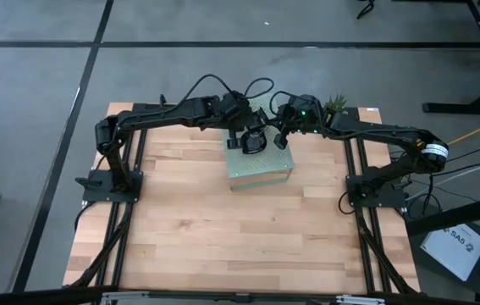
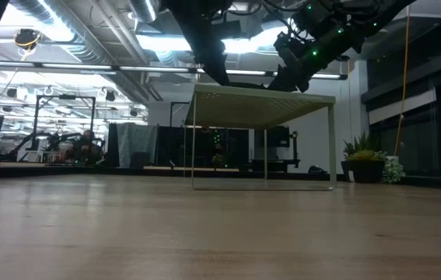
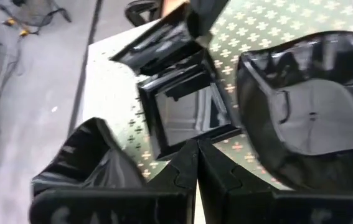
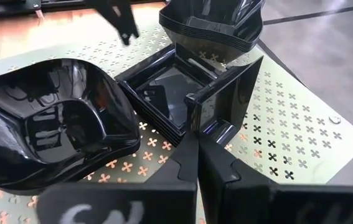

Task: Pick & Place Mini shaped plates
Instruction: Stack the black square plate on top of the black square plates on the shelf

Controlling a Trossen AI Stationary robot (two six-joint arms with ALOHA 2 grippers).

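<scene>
Both claws closed over plates — left claw empty, right claw holding a square plate.

Both arms are matte black, built of slim jointed links, each rising from a black base plate bolted to dark rails along the table's sides. Black cables loop above the left arm near its wrist, while the right arm carries a white band at one joint and small green lights at its wrist. Each gripper's fingers are flat, blocky black pieces with notched inner edges and faint pale lettering at their bases.
</scene>
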